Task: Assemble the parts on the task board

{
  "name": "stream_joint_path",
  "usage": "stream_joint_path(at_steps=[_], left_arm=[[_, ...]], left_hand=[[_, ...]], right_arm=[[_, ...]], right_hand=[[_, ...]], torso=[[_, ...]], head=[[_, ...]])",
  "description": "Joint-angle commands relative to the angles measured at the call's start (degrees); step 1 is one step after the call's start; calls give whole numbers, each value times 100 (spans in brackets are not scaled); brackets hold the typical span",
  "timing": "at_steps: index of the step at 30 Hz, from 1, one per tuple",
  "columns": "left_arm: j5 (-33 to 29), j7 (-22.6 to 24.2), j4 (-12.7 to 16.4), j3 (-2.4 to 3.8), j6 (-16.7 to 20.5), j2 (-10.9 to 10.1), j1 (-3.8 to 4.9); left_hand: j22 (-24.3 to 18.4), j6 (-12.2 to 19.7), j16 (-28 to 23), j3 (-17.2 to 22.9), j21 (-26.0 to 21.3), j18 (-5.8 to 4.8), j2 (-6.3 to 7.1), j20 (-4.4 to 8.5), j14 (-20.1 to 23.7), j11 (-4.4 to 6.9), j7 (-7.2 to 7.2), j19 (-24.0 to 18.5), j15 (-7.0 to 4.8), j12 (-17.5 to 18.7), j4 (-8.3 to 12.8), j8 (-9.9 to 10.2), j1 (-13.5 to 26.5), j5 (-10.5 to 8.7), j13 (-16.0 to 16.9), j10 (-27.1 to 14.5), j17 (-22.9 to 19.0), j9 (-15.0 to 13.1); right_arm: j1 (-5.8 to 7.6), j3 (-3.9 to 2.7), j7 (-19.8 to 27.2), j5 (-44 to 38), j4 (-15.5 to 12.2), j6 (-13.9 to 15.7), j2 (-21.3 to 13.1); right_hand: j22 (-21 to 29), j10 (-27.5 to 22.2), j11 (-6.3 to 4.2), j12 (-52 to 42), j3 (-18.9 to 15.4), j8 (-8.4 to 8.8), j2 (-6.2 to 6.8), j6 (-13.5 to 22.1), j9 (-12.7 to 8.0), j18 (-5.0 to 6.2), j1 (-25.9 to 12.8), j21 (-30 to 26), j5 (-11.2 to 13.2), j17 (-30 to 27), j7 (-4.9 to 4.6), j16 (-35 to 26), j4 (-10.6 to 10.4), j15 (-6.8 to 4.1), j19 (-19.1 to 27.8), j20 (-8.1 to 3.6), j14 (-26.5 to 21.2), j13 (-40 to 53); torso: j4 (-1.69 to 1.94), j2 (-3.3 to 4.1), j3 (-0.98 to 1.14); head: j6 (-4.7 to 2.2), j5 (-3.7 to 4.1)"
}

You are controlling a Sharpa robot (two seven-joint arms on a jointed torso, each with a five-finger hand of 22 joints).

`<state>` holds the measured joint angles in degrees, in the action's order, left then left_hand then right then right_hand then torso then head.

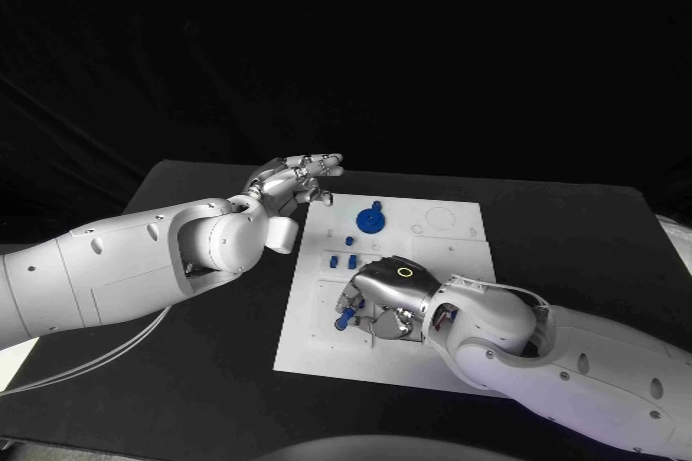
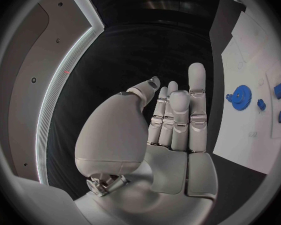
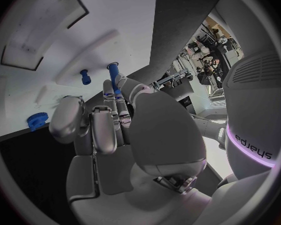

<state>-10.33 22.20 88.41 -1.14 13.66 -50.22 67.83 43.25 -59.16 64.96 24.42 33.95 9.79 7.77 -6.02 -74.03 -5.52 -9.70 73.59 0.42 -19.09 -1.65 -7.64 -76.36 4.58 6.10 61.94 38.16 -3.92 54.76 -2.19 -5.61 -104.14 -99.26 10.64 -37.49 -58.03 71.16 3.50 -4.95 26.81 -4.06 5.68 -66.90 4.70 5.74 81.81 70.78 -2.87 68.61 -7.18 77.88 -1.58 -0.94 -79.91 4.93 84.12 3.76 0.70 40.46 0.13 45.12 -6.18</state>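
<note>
Right hand (image 1: pixel 378 303) at board's (image 1: pixel 454 243) 6 o'clock, pinching blue peg (image 3: pixel 113 76); keep peg upright, seat gently; left hand (image 1: pixel 293 181) spread, holding nothing, off board's 10 o'clock; gear (image 1: pixel 371 220) at 12.

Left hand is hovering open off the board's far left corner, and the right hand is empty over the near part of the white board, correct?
Not quite. In the right wrist view, the right hand is not empty: its fingers hold a small blue peg-shaped part. The rest stands: the left hand is open beside the white task board.
</note>
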Motion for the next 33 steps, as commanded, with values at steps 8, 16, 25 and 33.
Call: stream_joint_path(at_steps=[8, 16, 25, 33], left_arm=[[39, 24, 10, 3, -115, 5, 2], [39, 12, 13, 3, -118, -1, 2], [39, -2, 14, 3, -116, 0, 2], [39, -13, 16, 3, -117, -4, 2]], left_hand=[[-11, 28, 0, -22, -42, 63, -65, -1, 45, 15, 1, 30, 3, -37, 24, -19, 20, 33, 8, -44, -13, 4], [-12, 27, -2, -21, -44, 63, -69, -2, 47, 16, 3, 31, 3, -41, 26, -21, 18, 33, 8, -47, -20, 3], [-14, 33, -3, -26, -45, 62, -66, -2, 49, 14, -1, 31, 4, -45, 28, -20, 20, 31, 7, -55, -26, 4], [-14, 33, -3, -26, -45, 62, -66, -2, 49, 14, -1, 31, 4, -45, 28, -20, 20, 31, 7, -55, -26, 4]], right_arm=[[-14, 6, -195, -208, 78, -378, 56], [-32, 21, -316, -326, 117, -521, 130], [-36, 31, -304, -396, 132, -326, 193], [-36, 45, -204, -311, 161, -105, 212]], right_hand=[[-6, 30, 3, -11, 30, -39, -8, -35, 6, 22, 11, 31, -12, 4, -26, 22, -6, -34, -21, -30, 234, 8], [0, 31, 5, 0, 26, -34, 12, -36, 7, 23, -25, 28, -7, -5, -25, 18, -6, -30, -18, -27, 231, 9], [38, -156, 71, 129, 23, 51, 117, 119, -29, 24, -180, 4, -7, -55, -78, -9, -22, 24, 7, 8, 219, -17], [544, -920, 186, 120, -314, 58, 410, 723, -98, 123, -521, -343, -9, -304, -110, -164, -122, 120, 242, 97, 134, -17]], torso=[[-2, 0, 1], [1, 0, 2], [-8, -5, -4], [-4, -1, -2]], head=[[8, -16], [22, -18], [31, -24], [24, -24]])
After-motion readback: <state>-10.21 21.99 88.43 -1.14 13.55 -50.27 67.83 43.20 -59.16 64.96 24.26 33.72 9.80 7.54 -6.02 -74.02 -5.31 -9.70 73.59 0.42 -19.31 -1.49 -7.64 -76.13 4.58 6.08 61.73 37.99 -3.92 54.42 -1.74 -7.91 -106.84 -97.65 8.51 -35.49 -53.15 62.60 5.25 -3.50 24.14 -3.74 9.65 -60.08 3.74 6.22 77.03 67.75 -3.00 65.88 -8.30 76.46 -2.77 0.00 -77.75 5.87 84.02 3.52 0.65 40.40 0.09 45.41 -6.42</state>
